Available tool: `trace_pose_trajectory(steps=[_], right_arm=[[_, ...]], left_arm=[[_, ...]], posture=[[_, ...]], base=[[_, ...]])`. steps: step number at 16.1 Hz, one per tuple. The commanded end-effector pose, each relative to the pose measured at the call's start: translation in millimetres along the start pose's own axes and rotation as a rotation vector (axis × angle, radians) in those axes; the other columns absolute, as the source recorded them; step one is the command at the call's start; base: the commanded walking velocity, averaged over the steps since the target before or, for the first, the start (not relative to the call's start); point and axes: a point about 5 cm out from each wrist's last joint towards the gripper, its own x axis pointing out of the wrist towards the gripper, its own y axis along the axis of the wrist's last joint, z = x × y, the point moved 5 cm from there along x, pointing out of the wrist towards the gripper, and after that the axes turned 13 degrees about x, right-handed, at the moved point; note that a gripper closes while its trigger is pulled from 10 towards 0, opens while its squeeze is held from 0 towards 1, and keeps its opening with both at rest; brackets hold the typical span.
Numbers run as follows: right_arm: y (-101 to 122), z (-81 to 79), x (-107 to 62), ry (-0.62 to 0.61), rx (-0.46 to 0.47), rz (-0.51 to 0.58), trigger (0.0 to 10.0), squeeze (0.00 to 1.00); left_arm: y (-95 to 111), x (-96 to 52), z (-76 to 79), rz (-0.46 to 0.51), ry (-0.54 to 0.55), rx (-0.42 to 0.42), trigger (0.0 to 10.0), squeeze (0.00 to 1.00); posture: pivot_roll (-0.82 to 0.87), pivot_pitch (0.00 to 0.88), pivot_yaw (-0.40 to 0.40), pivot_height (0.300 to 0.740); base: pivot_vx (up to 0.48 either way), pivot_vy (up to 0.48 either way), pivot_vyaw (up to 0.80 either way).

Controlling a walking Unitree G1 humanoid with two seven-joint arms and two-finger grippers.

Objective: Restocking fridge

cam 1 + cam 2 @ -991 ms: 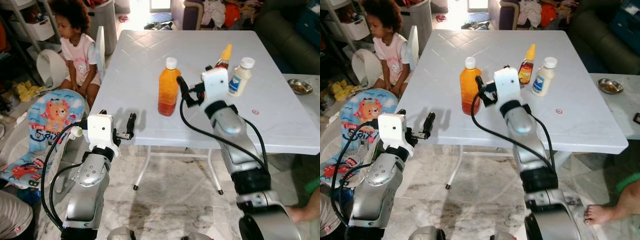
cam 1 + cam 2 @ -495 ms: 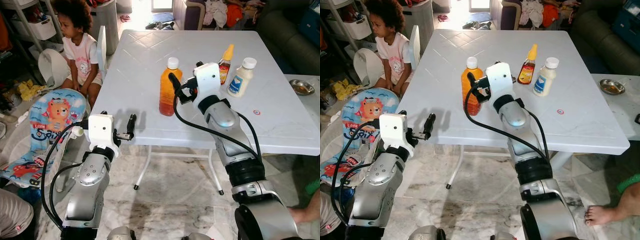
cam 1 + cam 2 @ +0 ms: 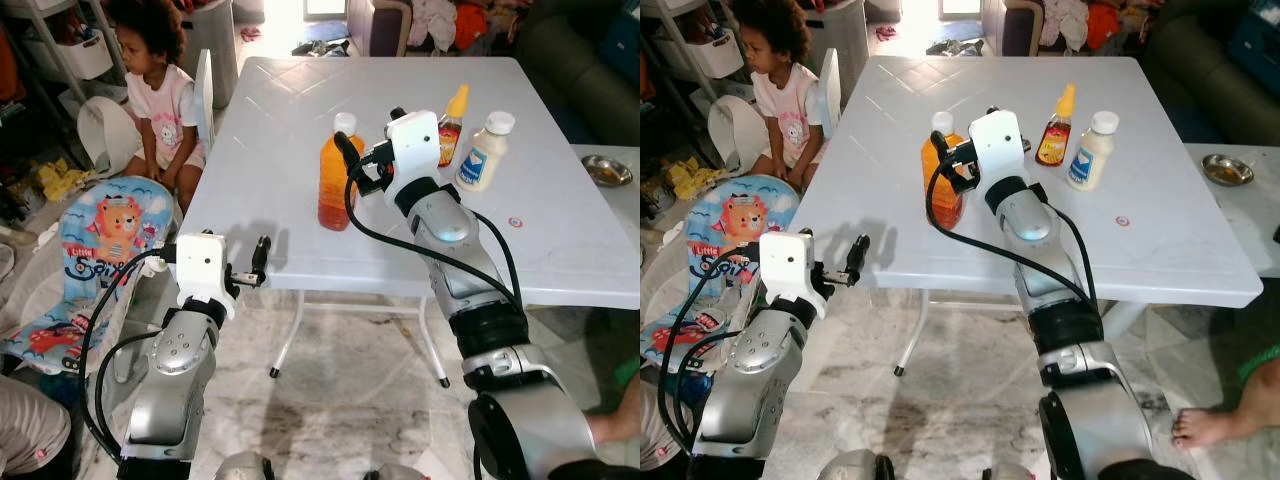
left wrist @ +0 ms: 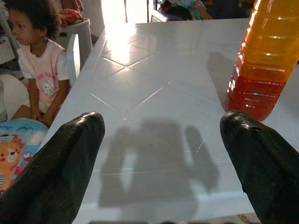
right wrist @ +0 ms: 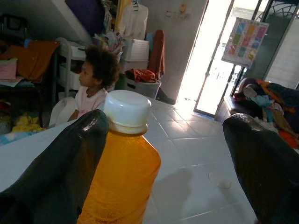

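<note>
— Where's the juice bottle [image 3: 338, 176]?
— Centre of frame, upright on the white tabletop [image 3: 560, 240], white cap on.
— And the right claw [image 5: 163, 154]?
— Fingers spread apart, level with the bottle's neck, not gripping it.
— The left claw [image 4: 163, 154]?
— Lower left, fingers apart, at the tabletop's near edge.

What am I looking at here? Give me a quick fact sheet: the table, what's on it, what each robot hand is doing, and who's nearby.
surface: white table
on it: orange juice bottle, sauce bottle, mayonnaise bottle
right gripper: open, fingers near the juice bottle, not closed on it
left gripper: open, at the table's near edge, holding nothing
nearby: child seated beside the table; baby bouncer on the floor
</note>
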Motion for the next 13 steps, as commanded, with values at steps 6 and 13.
trace_pose_trajectory(steps=[6,13], right_arm=[[16.0,-4.0,18.2,0.018,0.02,0.031,10.0,0.0],[15.2,-12.1,32.2,0.091,0.05,-0.017,10.0,0.0]], left_arm=[[3.2,-6.1,-7.7,-0.01,0.006,0.017,10.0,0.0],[4.8,-5.6,-7.8,-0.02,-0.002,0.023,10.0,0.0]], posture=[[0.08,0.067,0.054,0.74],[0.09,0.072,0.059,0.74]], base=[[0.0,0.0,0.0],[0.0,0.0,0.0]])
